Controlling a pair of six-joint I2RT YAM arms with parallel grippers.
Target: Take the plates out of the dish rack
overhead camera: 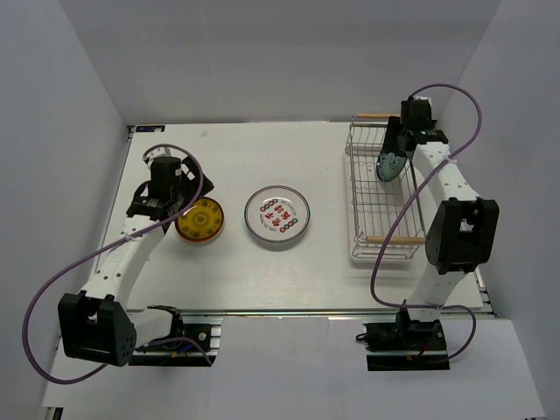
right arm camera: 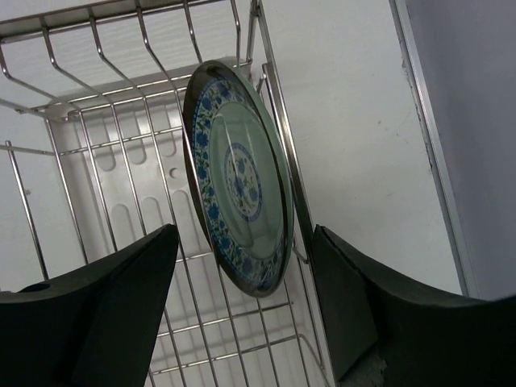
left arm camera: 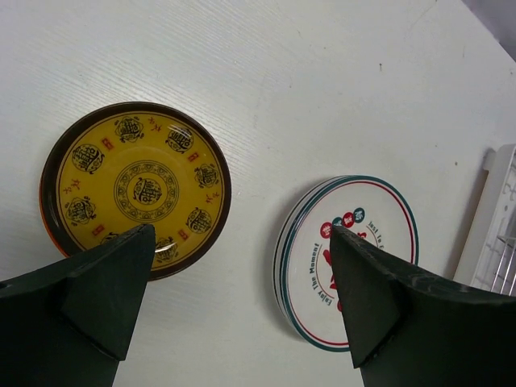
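My left gripper (left arm camera: 239, 242) is hovering well above the white table (overhead camera: 262, 280), its jaws standing wide apart with nothing between them. Below its left finger, the round yellow plate with black medallions and a dark orange-red rim (left arm camera: 137, 189) is lying flat, face up. The fingertip is overlapping the plate's near edge in the wrist view, but it is not touching.

Just to the right, the round white plate with red circle marks and a green-red rim ring (left arm camera: 351, 258) is also lying flat on the table, apart from the yellow plate. My other left-hand finger is hiding part of its near side.

Further right, the rectangular chrome wire dish rack (overhead camera: 354, 197) with light wooden rod handles (overhead camera: 395, 238) is sitting along the table's right side. A purple cable (overhead camera: 374, 280) from my right arm is hanging across the rack's near end.

At the rack's far end, the round pale green plate with a blue floral border (right arm camera: 242, 177) is standing on edge, tilted against the right-hand wires. My right gripper (right arm camera: 246, 234) is reaching over it with jaws spread, one finger on each side and a gap showing on both, so it is gripping nothing. The rack's upright side wires are running just behind the plate's rim, crowding the space beside my right-hand finger.
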